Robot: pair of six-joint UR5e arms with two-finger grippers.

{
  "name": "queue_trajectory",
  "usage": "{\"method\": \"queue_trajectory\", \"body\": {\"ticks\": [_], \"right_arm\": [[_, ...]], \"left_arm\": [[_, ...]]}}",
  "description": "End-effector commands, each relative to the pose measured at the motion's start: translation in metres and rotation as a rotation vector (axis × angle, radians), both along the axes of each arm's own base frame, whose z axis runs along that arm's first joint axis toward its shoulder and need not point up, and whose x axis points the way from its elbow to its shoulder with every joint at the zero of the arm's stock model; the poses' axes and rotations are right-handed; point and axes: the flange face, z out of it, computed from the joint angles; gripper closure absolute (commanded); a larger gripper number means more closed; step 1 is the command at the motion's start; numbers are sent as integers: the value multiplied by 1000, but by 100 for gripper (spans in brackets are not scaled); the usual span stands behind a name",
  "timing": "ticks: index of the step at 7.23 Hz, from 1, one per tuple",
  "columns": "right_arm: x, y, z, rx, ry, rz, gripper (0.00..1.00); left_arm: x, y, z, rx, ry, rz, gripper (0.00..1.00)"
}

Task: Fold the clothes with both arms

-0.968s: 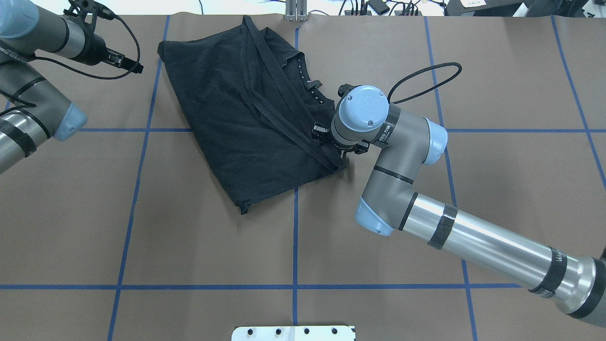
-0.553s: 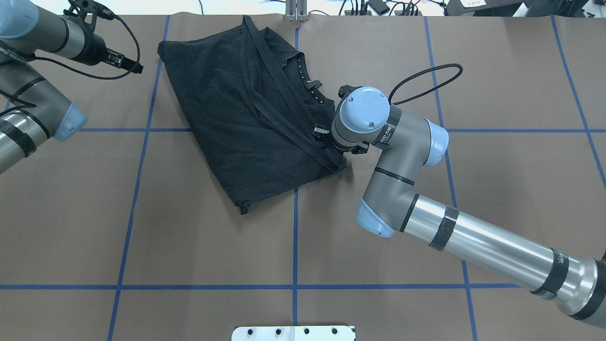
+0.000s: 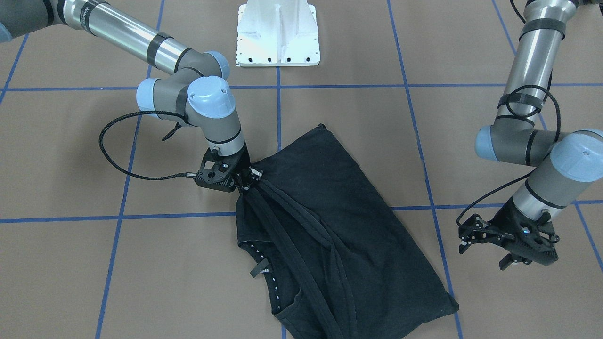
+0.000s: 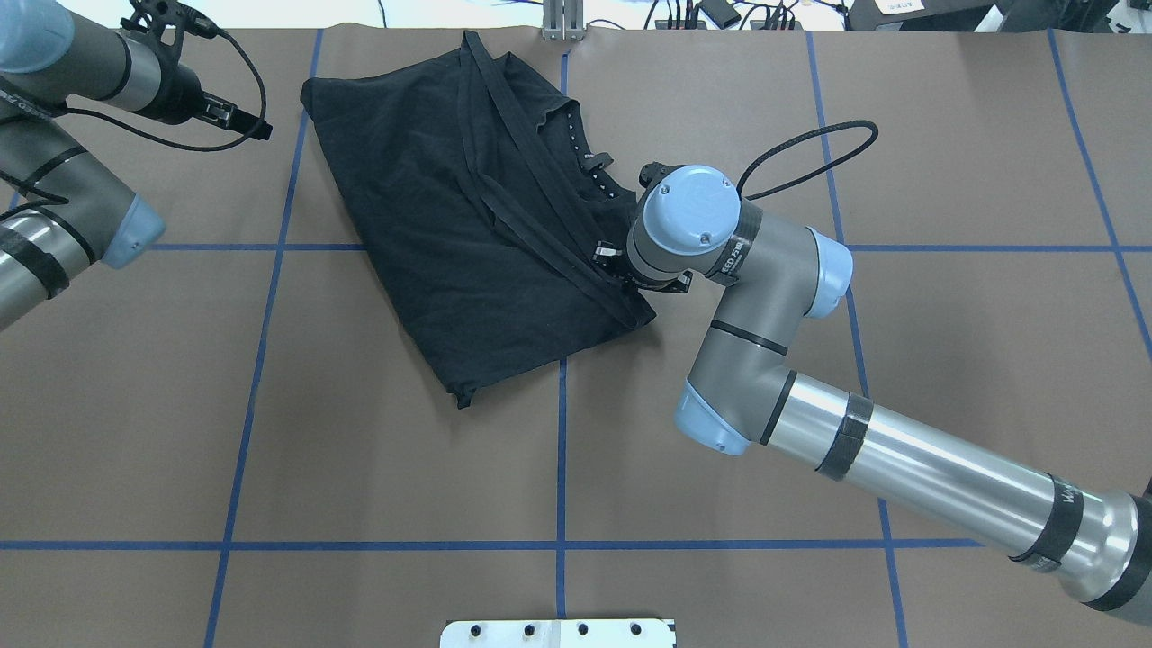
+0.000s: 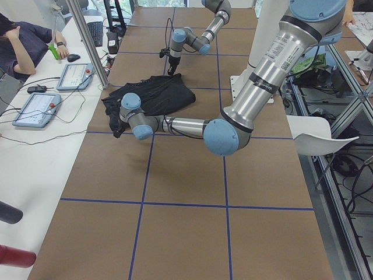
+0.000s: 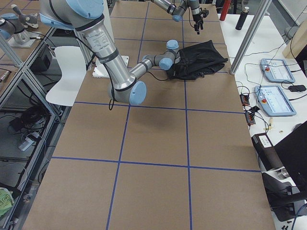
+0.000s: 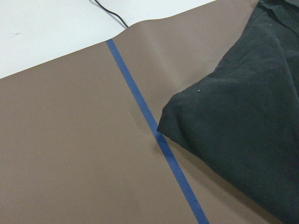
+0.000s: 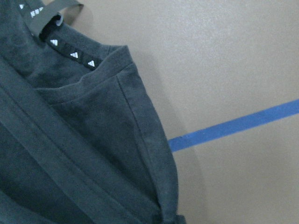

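Observation:
The black T-shirt point(image 4: 450, 207) lies folded and skewed on the table's far middle, with hems and the collar's small white marks point(image 8: 70, 55) facing up. It also shows in the front view point(image 3: 339, 226). My right gripper point(image 3: 245, 181) is shut on the T-shirt's edge at the corner on its right side. The fabric draws up in taut folds to it. From overhead the wrist hides the right gripper point(image 4: 621, 279). My left gripper point(image 3: 485, 252) is open and empty, hovering beside the T-shirt's far left corner point(image 7: 163, 123), apart from it.
The white base pedestal point(image 3: 278, 33) stands at the robot's edge. Blue tape lines point(image 4: 561, 450) grid the brown table. The right arm's cable point(image 4: 810, 144) loops over the table. Cables and a metal post point(image 4: 562, 18) line the far edge. Operators' tablets point(image 5: 38, 108) lie beyond it.
My right wrist has shifted slightly toward the robot with the T-shirt's edge in it. The collar area has slid a little. The left arm has not moved.

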Motion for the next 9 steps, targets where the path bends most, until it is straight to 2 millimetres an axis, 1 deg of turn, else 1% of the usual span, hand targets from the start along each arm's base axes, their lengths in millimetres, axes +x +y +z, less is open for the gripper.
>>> {"method": "queue_trajectory", "body": {"ticks": [1, 2, 4, 5, 6, 7, 8, 9], "right_arm": [[13, 17, -8, 5, -20, -15, 100], [21, 47, -15, 7, -24, -44, 100], [28, 123, -35, 12, -38, -114, 100], [33, 157, -36, 22, -39, -135, 100], [32, 178, -32, 13, -42, -140, 100], [28, 184, -32, 19, -41, -145, 100], [27, 185, -30, 18, -38, -147, 94], [28, 184, -31, 21, -37, -141, 1]], "left_arm": [[0, 0, -1, 1, 1, 0, 0], [0, 0, -2, 1, 2, -1, 0], [0, 0, -4, 5, 3, 0, 0], [0, 0, -5, 7, 4, 2, 0], [1, 1, -6, 7, 5, 3, 0], [2, 1, -6, 9, 6, 4, 0], [2, 1, -7, 10, 7, 4, 0], [3, 1, -10, 14, 9, 6, 0]]}}
